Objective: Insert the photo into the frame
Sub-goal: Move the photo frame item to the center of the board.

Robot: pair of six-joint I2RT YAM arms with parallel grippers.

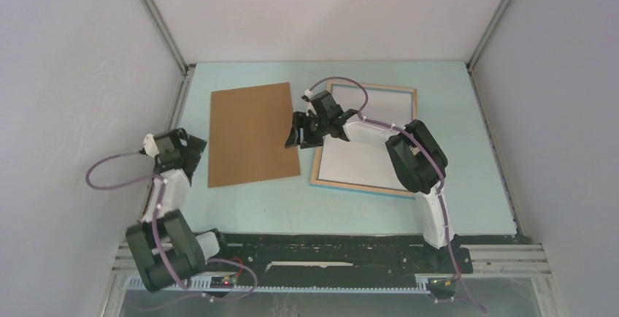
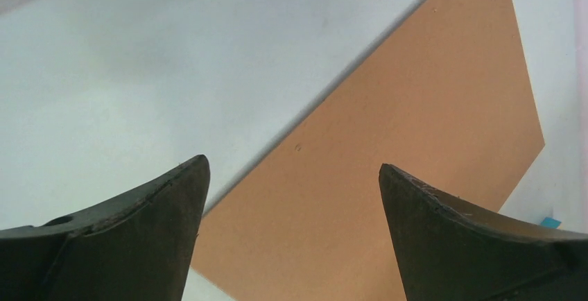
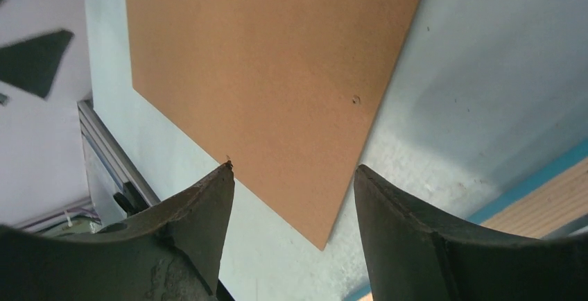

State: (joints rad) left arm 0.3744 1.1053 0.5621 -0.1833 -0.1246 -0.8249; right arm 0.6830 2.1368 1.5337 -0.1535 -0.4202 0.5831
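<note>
The frame [image 1: 409, 92] lies flat at the right of the table, light wood side up with a blue outer edge. A plain white sheet [image 1: 361, 162] fills its inside. The photo's printed side shows in no view, so I cannot tell whether this sheet is the photo. My right gripper [image 1: 303, 136] hovers open between the frame's left edge and the brown backing board [image 1: 252, 134]. In the right wrist view the right gripper [image 3: 292, 169] is empty above the board's corner [image 3: 277, 58], with the frame's edge [image 3: 555, 197] at the right. My left gripper [image 2: 291, 169] is wide open and empty just left of the board [image 2: 416, 141].
The left gripper [image 1: 193, 155] sits by the board's left edge, close to the left wall and its metal rail [image 1: 179, 105]. Pale walls enclose the table on three sides. A black rail [image 1: 328, 247] runs along the near edge between the arm bases.
</note>
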